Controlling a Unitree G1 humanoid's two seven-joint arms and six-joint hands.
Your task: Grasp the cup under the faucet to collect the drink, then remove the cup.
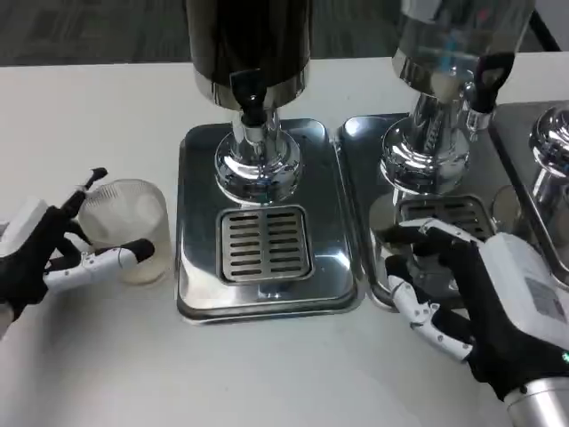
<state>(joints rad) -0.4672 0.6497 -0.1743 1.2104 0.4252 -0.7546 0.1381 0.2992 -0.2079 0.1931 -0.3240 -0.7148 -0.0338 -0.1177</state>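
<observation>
White desk is carrying two drink dispensers on steel trays. Cup is sitting at the left of the frame, the left hand wrapping its fingers around it. Looks like light, slippery plastic, so gripping mid-wall seems best. Right hand is hovering lower right, fingers spread.

Clear-tank dispenser standing on a steel drip tray, right of centre; white table beneath; grey carpet behind.

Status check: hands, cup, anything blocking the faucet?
Left hand around cup, on table left of dark dispenser's tray. Right hand open over neighbouring tray. Faucet unobstructed.
</observation>
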